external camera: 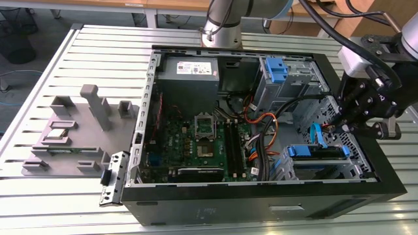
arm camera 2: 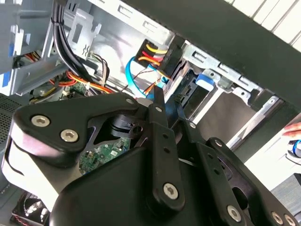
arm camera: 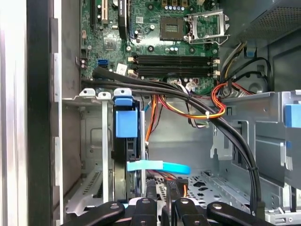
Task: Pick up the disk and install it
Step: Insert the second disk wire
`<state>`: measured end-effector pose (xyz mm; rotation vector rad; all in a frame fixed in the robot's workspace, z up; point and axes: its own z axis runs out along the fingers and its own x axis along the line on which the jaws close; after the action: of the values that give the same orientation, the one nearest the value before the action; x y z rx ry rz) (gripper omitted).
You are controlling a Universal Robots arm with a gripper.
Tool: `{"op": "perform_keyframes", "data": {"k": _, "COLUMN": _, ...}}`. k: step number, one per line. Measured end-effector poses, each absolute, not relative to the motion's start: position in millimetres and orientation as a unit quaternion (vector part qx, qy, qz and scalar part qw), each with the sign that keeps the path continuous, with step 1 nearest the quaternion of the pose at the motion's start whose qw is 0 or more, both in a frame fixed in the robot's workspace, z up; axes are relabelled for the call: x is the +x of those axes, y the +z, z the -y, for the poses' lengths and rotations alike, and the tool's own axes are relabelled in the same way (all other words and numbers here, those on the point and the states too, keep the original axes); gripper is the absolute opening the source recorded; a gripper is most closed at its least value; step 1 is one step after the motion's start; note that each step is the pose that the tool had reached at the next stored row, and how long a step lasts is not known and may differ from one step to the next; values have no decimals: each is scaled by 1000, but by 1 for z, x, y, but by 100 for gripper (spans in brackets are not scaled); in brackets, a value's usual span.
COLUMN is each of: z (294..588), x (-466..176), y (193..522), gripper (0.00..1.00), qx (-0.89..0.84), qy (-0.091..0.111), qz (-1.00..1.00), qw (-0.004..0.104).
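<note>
1. Now at the open PC case (external camera: pixel 261 208) on the bench: the arm's gripper (external camera: pixel 344 128) hangs inside the case, over the lower drive cage (external camera: pixel 326 172).
2. Fingers (arm camera: pixel 150 200) look slightly open w/ nothing between them, in both wrist views; the tips (arm camera 2: pixel 158 101) end a little apart.
3. The disk (external camera: pixel 316 152) isn't in the grip. It sits edge-on in a slot of the cage, just ahead of the fingertips, its blue bracket (arm camera: pixel 126 121) at the end farthest from them.
4. A flat blue data cable (arm camera: pixel 160 166) crosses right in front of the tips, approx. between them and the disk's near end. Black and orange wiring (arm camera: pixel 188 94) runs well beyond, toward the motherboard (arm camera: pixel 174 61).
5. Step in hand, by my reading: the install end of the job, not the pick-up. The disk looks slotted; whether it's fully home can't be told from where I stand.
6. Any next move here calls for a slow, straight path, since the blue cable lies so near the tips that it could snag.
</note>
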<state>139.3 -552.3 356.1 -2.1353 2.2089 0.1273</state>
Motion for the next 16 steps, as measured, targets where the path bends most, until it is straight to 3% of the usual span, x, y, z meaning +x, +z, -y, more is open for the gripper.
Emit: {"op": "perform_keyframes", "data": {"k": 16, "z": 544, "x": 148, "y": 356, "gripper": 24, "qx": -694, "qy": 42, "qz": -718, "qw": 34}}
